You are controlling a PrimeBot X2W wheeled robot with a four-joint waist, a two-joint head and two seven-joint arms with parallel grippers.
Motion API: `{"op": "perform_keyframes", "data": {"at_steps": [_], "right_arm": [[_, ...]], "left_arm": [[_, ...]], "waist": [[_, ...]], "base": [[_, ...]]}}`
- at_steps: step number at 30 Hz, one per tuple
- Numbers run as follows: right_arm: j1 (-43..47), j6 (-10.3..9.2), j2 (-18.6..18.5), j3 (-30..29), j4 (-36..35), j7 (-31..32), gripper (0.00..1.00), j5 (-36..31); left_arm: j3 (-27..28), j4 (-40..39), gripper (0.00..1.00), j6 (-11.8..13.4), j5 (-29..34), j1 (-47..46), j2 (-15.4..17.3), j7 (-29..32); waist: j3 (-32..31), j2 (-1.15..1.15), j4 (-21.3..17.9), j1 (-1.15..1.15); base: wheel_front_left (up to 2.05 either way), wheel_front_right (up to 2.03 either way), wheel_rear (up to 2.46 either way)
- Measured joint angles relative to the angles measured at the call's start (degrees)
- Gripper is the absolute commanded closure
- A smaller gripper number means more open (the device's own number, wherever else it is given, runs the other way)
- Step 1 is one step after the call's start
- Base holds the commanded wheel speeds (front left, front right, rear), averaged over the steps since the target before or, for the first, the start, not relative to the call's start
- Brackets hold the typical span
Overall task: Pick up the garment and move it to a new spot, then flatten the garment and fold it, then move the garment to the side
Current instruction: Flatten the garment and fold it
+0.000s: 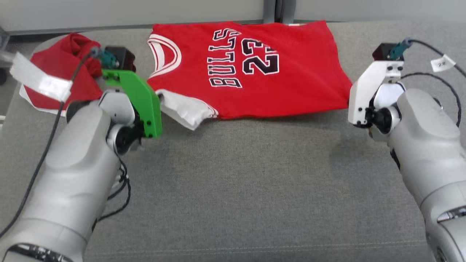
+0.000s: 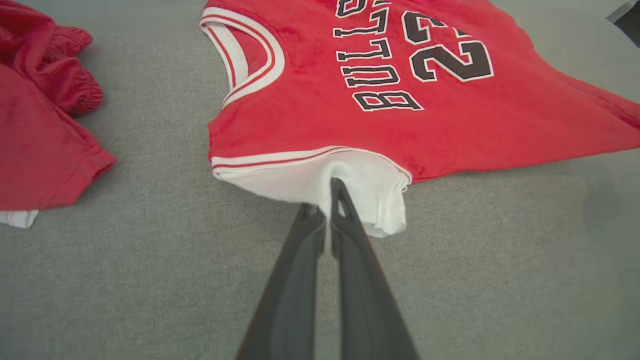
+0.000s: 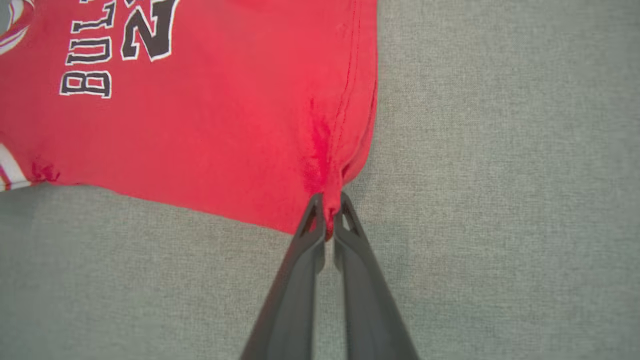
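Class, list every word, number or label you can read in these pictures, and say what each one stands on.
"BULLS": black letters edged white, on the red jersey.
"23": same style, beside that word on the jersey.
White tag on the right arm's cable: print too blurred to read.

We see a crumpled red cloth garment with a white hem bunched at the far left corner of the grey fabric-covered tabletop, whose near edge shows a stitched seam.
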Motion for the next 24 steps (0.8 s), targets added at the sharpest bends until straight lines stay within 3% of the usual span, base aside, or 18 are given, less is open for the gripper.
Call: {"op": "perform_keyframes", "data": {"at_steps": [4,7,15,19,24], "right_arm": [[8.6,0.01,-2.4,5.5,-7.5,2.4,1.00,5.4],[14.4,0.01,-5.9,8.9,-14.2,3.6,1.00,9.3],[25.9,0.01,-14.0,11.7,-30.1,7.1,1.00,17.1],[31.0,0.01,-15.9,10.4,-36.5,8.5,1.00,18.8],[37.6,0.01,-16.9,8.2,-42.7,10.9,1.00,19.1]], "left_arm": [[-0.6,-7.3,1.00,0.4,-1.9,9.8,2.8,1.8],[-0.2,-15.2,1.00,2.5,-3.1,17.0,5.4,2.2],[1.5,-41.3,1.00,11.4,-5.0,36.5,15.4,3.8],[2.4,-53.3,1.00,16.3,-6.5,44.9,18.9,5.4],[2.5,-61.7,1.00,20.7,-6.1,51.1,22.4,6.1]], "waist": [[-2.9,0.00,-0.4,0.00],[-4.8,0.00,-0.8,0.00],[-8.2,0.00,-2.3,0.00],[-8.9,0.00,-3.0,0.00],[-9.1,0.00,-3.1,0.00]], "base": [[0.00,0.00,0.00],[0.00,0.00,0.00],[0.00,0.00,0.00],[0.00,0.00,0.00],[0.00,0.00,0.00]]}}
